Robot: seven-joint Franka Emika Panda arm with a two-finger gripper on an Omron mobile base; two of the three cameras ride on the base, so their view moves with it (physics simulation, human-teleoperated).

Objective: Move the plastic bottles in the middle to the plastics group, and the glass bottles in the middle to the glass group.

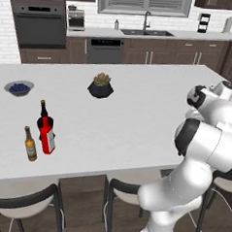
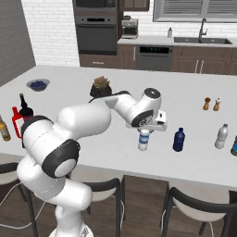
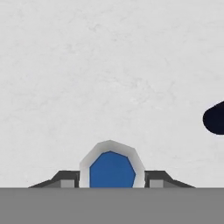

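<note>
The end effector (image 2: 145, 131) grips the clear bottle (image 2: 144, 140) near its top, between the fingers, its base on or just above the worktop (image 2: 115, 139); which, I cannot tell. Carried low toward the pale bottle (image 2: 221, 136), it could knock over the blue bottle (image 2: 178, 140) just beside it. The red bottle (image 1: 48, 137) stands by the glass group.

Dark-blue bottle (image 3: 215, 118) cut by frame edge; water bottle (image 3: 112, 168) half hidden
</note>
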